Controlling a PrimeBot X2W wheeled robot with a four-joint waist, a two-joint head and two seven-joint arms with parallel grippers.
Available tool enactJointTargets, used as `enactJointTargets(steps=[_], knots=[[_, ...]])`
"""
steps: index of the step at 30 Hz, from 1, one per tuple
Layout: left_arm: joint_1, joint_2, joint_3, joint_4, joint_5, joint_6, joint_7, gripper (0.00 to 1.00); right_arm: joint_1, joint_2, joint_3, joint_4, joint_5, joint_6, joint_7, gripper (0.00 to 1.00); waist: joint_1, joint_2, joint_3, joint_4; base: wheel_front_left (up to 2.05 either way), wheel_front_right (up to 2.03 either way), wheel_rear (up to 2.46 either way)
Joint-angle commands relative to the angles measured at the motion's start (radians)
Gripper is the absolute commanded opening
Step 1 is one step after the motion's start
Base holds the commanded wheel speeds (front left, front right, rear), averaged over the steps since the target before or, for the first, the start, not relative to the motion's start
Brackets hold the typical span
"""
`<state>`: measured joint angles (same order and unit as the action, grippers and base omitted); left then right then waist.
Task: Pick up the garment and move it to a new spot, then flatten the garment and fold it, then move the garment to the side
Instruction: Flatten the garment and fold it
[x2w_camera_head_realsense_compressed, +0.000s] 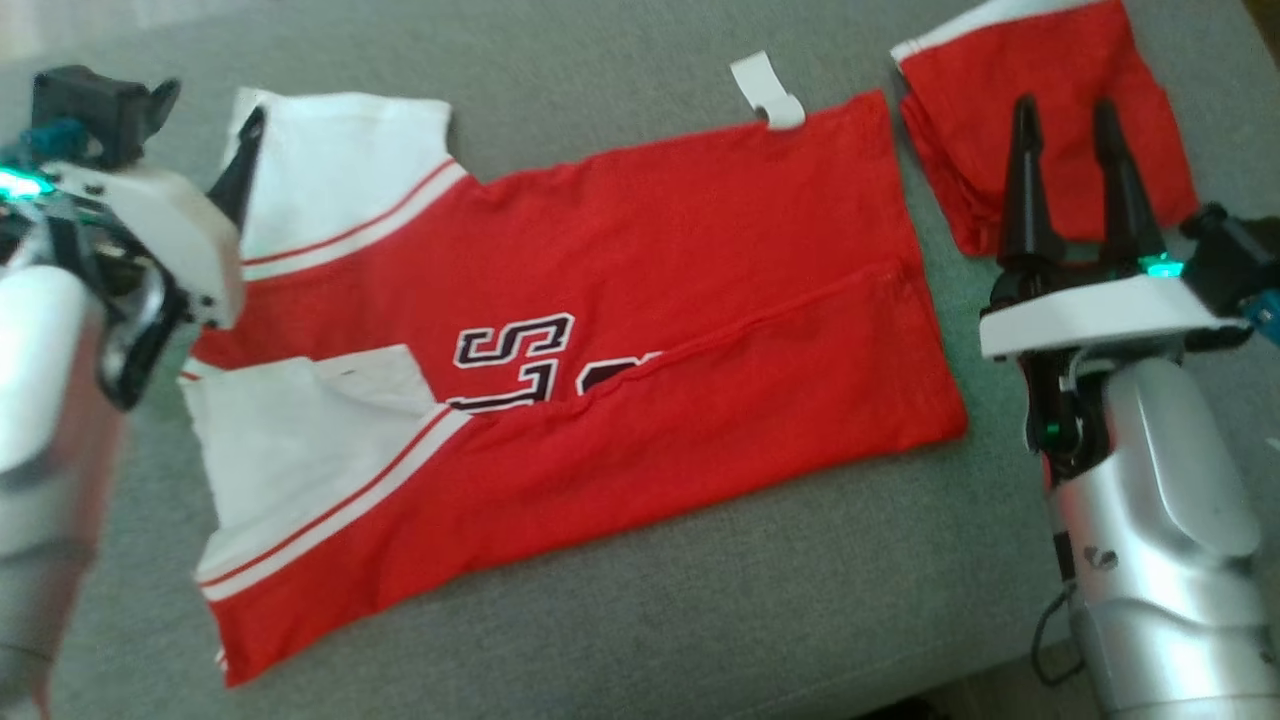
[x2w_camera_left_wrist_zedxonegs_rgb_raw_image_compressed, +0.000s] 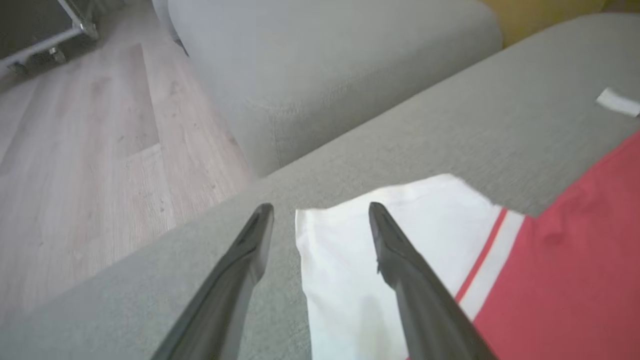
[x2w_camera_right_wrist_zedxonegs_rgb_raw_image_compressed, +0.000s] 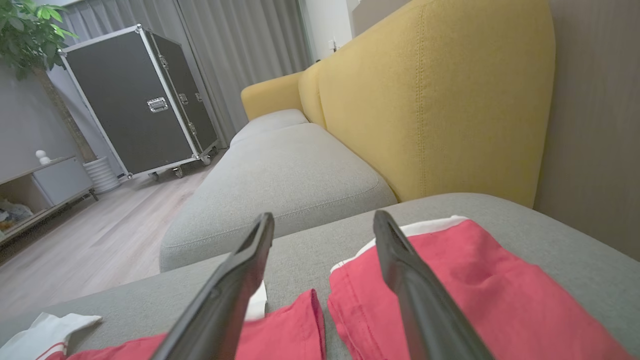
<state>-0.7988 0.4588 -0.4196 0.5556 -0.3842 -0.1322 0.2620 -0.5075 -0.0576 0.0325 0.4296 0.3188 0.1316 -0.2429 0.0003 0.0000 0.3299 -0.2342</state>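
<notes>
Left pincer (x2w_camera_left_wrist_zedxonegs_rgb_raw_image_compressed: 320, 209): fingers spread wide and empty, at the end of the far white sleeve (x2w_camera_head_realsense_compressed: 335, 160). One finger is over the cloth, the other over bare seat; I cannot tell whether they touch.
Right pincer (x2w_camera_head_realsense_compressed: 1062, 105): also wide and empty, poised over a second red piece (x2w_camera_head_realsense_compressed: 1000, 60).
Garment (x2w_camera_head_realsense_compressed: 650, 250): lies flat across the grey sofa seat (x2w_camera_head_realsense_compressed: 600, 620), with its sleeves towards the robot's left.
Look: red body, white sleeves with a red stripe. The near half is folded over the far half along a slanting crease and partly covers the black-and-white lettering (x2w_camera_head_realsense_compressed: 520, 360). A small white tag (x2w_camera_head_realsense_compressed: 765, 90) sits at the far hem.
Edges: the sleeve end lies near the seat's left edge, where the seat drops to the wooden floor (x2w_camera_left_wrist_zedxonegs_rgb_raw_image_compressed: 75, 150).
Open room: bare seat beyond the garment and in front of it. The second red piece is just beside the right hem, with a narrow gap between them.
</notes>
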Motion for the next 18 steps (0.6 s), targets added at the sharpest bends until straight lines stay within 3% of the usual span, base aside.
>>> enactJointTargets(steps=[1, 7, 18], knots=[[-0.064, 0.072, 0.008, -0.006, -0.03, 0.002, 0.034, 1.0, -0.034, 0.007, 0.025, -0.04, 0.013, -0.001, -0.012, 1.0, -0.0003, 0.0, 0.043, -0.031, 0.0, 0.0, 0.0], [-0.163, 0.143, -0.07, 0.082, -0.11, 0.002, 0.103, 1.0, -0.062, 0.007, 0.043, -0.059, 0.049, -0.001, -0.017, 1.0, -0.0003, 0.0, 0.098, -0.058, 0.0, 0.0, 0.0], [-0.27, 0.168, -0.148, 0.192, -0.205, 0.002, 0.131, 1.0, -0.089, 0.007, 0.047, -0.085, 0.071, -0.001, -0.019, 1.0, -0.0003, 0.0, 0.17, -0.081, 0.0, 0.0, 0.0]])
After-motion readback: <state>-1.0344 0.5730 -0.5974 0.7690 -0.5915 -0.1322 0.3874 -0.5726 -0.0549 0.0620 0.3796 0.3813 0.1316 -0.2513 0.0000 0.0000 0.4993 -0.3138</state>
